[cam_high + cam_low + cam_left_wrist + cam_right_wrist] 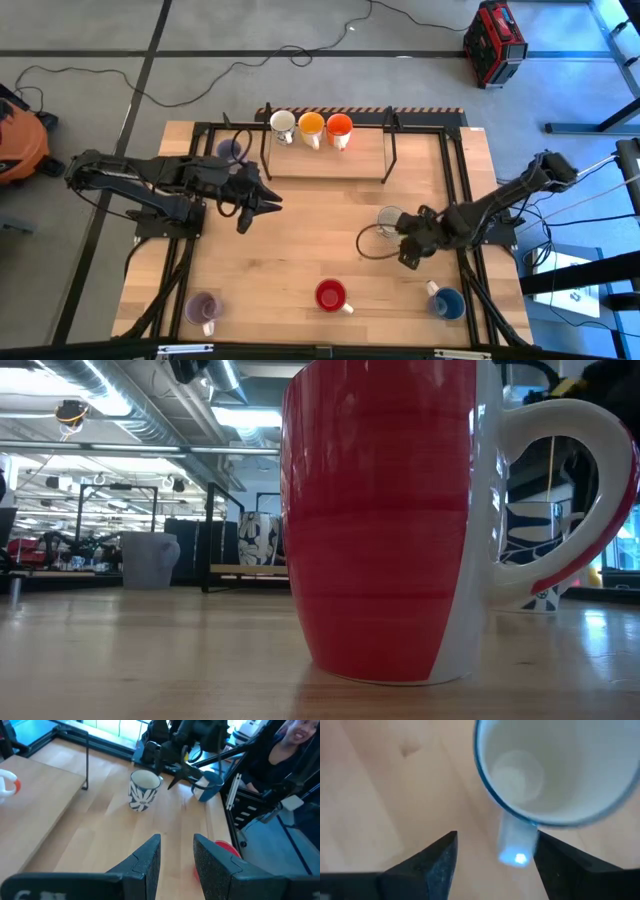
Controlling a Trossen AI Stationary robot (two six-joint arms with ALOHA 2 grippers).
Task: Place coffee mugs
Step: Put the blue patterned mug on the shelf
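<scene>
Mug (555, 767) with blue rim – handle between right gripper's (492, 852) spread fingers, upright on table (380, 785)

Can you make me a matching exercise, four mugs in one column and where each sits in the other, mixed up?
Mugs:
1. red mug
2. blue mug
3. orange mug
4. patterned mug

Places:
A. on the raised shelf at the table's far side
B. near edge, right corner
C. near edge, middle
D. beside the right pincer

Pairs: 1-C, 2-B, 3-A, 4-D
</scene>
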